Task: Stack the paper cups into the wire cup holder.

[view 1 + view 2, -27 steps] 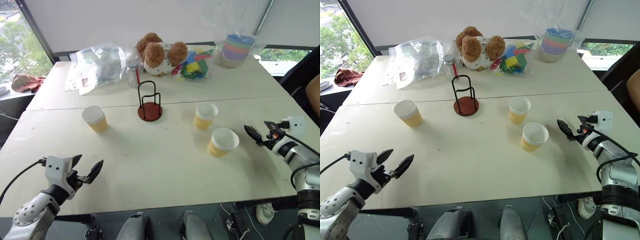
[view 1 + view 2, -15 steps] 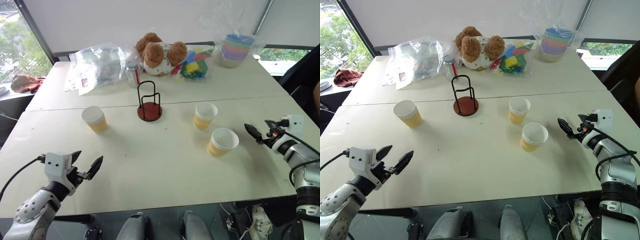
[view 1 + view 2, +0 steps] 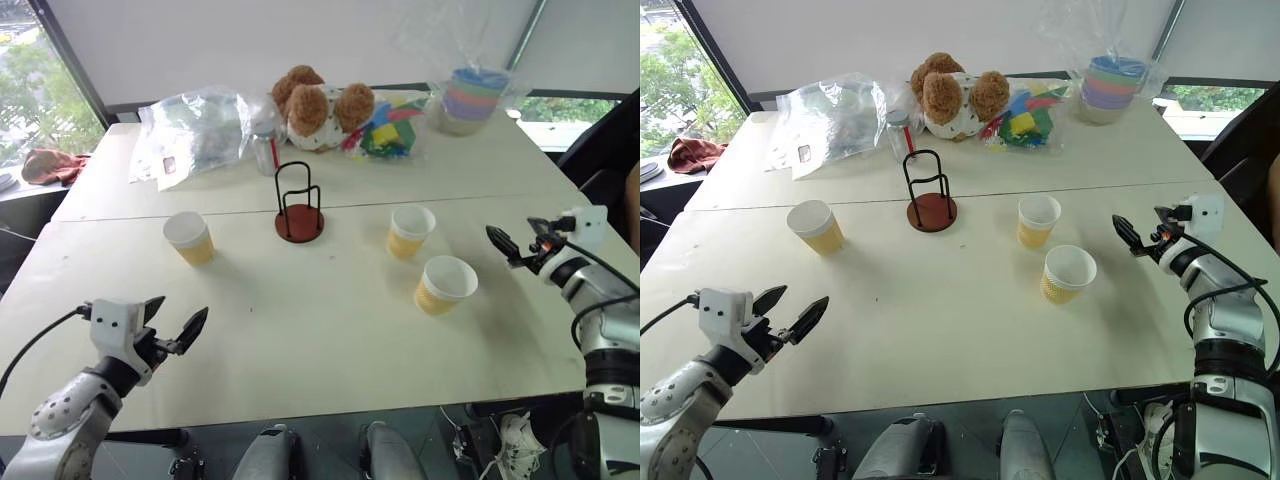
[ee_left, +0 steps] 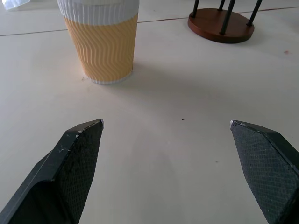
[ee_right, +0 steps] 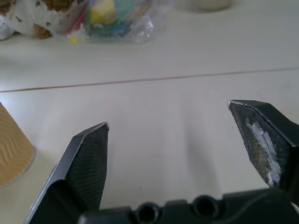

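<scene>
while the left pincer [image 3: 178, 325] and right pincer [image 3: 512, 243] both gape wide and empty, three yellow-tan paper cups [image 3: 190, 238] stand on the pale tabletop [image 3: 300, 320] around the black wire cup holder with its dark red base [image 3: 299, 203].

My two head views look forward and down over the table [image 3: 330, 330] from above its near edge, side by side, sharing nearly the whole scene up to the window. My left wrist view sits low, close to the tabletop, facing a paper cup [image 4: 102, 44] and the wire cup holder [image 4: 221, 25]. My right wrist view, equally low, faces the table's far clutter.
</scene>
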`<state>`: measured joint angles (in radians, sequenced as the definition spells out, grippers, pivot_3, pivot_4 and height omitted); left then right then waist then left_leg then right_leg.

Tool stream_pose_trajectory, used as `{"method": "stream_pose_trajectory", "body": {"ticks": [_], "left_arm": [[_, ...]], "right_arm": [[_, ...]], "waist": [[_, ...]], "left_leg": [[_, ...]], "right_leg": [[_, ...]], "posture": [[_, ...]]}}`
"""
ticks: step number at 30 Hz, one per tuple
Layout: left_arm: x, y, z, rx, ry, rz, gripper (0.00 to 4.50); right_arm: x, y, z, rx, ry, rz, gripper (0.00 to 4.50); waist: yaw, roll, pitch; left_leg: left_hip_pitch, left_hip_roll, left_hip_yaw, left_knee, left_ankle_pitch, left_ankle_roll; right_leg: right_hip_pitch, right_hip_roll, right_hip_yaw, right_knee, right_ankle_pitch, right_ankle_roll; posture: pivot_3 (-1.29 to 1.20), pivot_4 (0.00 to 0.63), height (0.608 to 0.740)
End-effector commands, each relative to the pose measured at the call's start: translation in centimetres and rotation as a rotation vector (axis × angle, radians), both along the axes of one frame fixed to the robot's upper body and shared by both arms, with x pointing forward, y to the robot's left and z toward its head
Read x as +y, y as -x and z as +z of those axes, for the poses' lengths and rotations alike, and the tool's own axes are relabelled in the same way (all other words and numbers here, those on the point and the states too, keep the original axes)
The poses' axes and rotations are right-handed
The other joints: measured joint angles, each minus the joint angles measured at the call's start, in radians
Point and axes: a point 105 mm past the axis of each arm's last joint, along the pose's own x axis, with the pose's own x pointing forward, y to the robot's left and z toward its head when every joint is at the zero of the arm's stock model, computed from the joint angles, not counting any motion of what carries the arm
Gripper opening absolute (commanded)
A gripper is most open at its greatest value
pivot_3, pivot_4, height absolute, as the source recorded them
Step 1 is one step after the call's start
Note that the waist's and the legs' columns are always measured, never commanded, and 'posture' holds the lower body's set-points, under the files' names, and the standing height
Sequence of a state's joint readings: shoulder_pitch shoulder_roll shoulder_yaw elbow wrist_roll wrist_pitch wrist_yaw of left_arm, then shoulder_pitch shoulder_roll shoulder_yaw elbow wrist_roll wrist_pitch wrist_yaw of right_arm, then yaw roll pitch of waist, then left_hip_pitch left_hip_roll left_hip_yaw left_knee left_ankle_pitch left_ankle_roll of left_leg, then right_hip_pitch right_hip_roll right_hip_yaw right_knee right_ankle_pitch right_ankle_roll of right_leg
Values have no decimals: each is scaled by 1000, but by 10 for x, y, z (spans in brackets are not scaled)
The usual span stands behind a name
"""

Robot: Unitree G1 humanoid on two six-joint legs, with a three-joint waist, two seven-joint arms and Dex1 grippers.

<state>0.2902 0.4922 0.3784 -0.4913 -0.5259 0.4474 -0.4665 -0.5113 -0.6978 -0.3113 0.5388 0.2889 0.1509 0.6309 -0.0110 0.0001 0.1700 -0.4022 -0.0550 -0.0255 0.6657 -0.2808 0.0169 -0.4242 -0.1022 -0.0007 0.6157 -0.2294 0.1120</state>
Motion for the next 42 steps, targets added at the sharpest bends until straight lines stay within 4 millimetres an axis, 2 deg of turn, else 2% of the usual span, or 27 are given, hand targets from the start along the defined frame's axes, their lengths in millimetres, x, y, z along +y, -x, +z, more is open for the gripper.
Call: {"method": "stream_pose_trajectory", "body": {"ticks": [1,3,6,8,9,10,12,14,16,20,23,27,32,42], "left_arm": [[-18,-9,35,-48,-37,-183,4500],[-24,-9,52,-13,-99,-320,4500],[-18,-9,78,45,-210,-423,4500],[-9,-6,104,78,-265,-471,4500],[-7,-4,113,88,-284,-487,4500],[-4,-2,120,99,-298,-498,4500],[5,-3,130,88,-304,-466,4500],[15,-3,136,57,-313,-406,4500],[23,-1,134,46,-318,-356,4500],[24,10,126,40,-283,-319,4500],[22,18,127,-3,-183,-292,4500],[21,20,129,-13,-132,-288,4500],[22,17,130,-27,-94,-285,4500],[17,9,132,-64,-89,-284,4500]], "right_arm": [[40,-19,64,-130,208,173,4436],[68,-28,96,-184,244,278,4436],[109,-35,133,-235,312,432,4436],[159,-35,149,-240,385,638,4436],[179,-34,152,-236,419,720,4436],[194,-33,154,-229,445,786,4436],[226,-33,152,-186,457,886,4436],[256,-32,153,-116,315,948,4436],[275,-25,151,-41,183,994,4436],[286,-2,147,39,79,1073,4436],[299,25,122,180,-16,1129,4436],[312,36,103,246,-55,1103,4436],[332,21,72,261,-61,939,4436],[352,3,55,240,-84,777,4436]], "waist": [[-3,1,0],[-8,1,1],[-12,2,2],[-3,1,-1],[-8,-1,2],[-13,0,3],[-23,1,3],[-29,1,4],[-30,1,3],[-17,0,3],[-5,0,3],[-5,-1,3],[-9,-1,2],[-11,-1,2]], "left_leg": [[0,0,0,0,0,0],[0,0,0,1,1,-1],[-1,1,0,0,1,-1],[-1,1,0,-4,1,-2],[-1,2,-2,-3,2,-7],[-8,2,-2,-3,4,-11],[-8,2,1,-3,4,-11],[-7,2,0,-4,4,-11],[-7,2,-2,-5,4,-11],[-8,1,-4,-5,4,-11],[-8,0,-3,-5,3,-10],[-8,0,-3,-4,3,-11],[-5,0,-3,-3,4,-11],[-5,1,-3,-4,7,-16]], "right_leg": [[-1,0,0,1,0,0],[-1,2,0,2,0,-1],[-4,4,1,3,0,-1],[-4,4,0,1,0,-1],[-4,4,-1,2,0,-1],[-9,5,-1,0,0,-1],[-11,5,0,0,0,-1],[-11,4,-1,1,0,-1],[-11,4,-2,3,0,-1],[-12,3,-1,6,0,-1],[-12,0,-1,6,0,-1],[-13,0,-1,5,0,-1],[-13,0,-1,12,0,-1],[-16,3,-2,15,-1,-3]], "posture": [[0,150,740],[0,150,740],[0,150,740],[0,150,740],[0,150,740],[0,150,740],[0,150,740],[0,150,740],[0,150,740],[0,150,740],[0,150,740],[0,150,740],[0,150,740],[0,150,740]]}}
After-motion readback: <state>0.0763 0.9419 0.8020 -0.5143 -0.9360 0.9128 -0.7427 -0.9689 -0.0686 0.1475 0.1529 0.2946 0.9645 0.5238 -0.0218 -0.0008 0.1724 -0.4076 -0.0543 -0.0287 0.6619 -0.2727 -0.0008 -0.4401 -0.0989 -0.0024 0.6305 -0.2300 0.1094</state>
